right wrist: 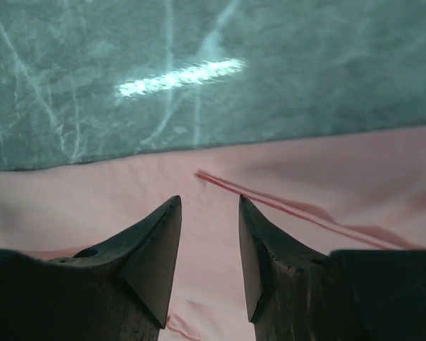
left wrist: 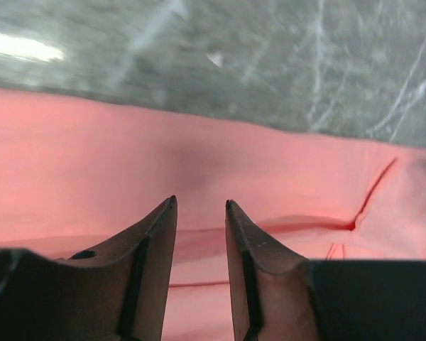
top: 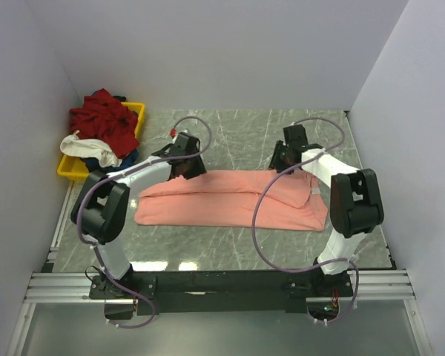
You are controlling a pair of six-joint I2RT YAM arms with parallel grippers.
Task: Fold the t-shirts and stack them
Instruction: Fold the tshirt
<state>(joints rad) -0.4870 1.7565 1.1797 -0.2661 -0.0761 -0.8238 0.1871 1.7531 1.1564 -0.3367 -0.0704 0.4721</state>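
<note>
One pink shirt (top: 230, 200) is lying folded into a long band across the middle of the table (top: 237, 133). We are holding the left gripper (left wrist: 199, 204) and the right gripper (right wrist: 209, 200) at its far edge, both parted and grasping nothing. Other shirts (top: 104, 122) are lying heaped in the tray (top: 139, 113), far left.
</note>
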